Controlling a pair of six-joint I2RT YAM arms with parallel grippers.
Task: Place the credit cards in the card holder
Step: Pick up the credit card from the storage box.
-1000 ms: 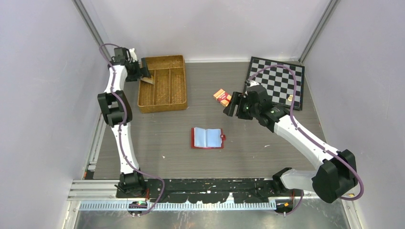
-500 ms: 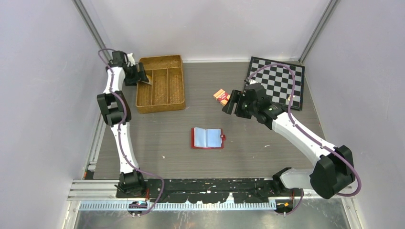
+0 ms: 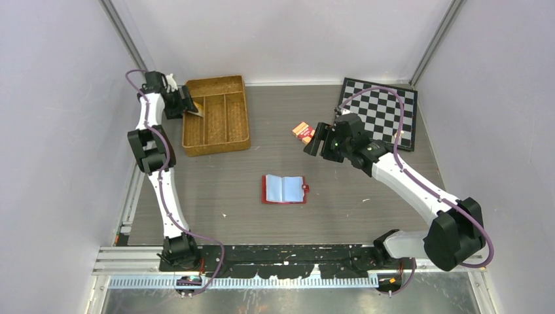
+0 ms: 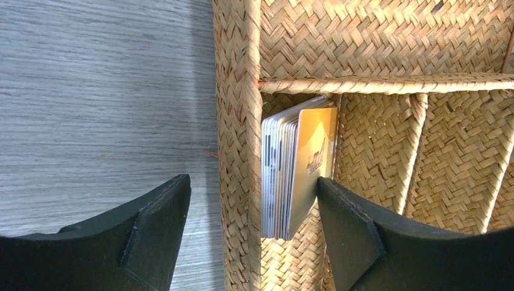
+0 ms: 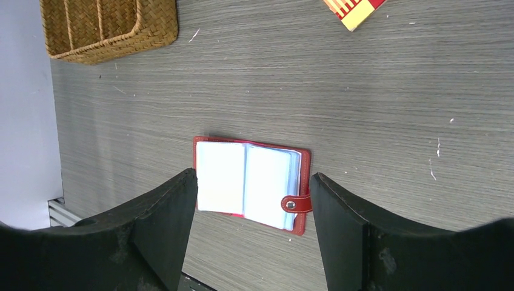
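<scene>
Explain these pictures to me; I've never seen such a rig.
Two robot arms are bolted at the near edge of a table. One picture looks down from above; the other two come from wrist cameras, each arm's jaws at the bottom. On the table lie a wicker tray, an open red card holder, a chessboard and an orange-and-red pack. The jaws of the left arm stand open astride the tray's wall and a stack of cards propped inside. Those of the right arm hang open, aimed at the card holder. Nothing is held.
</scene>
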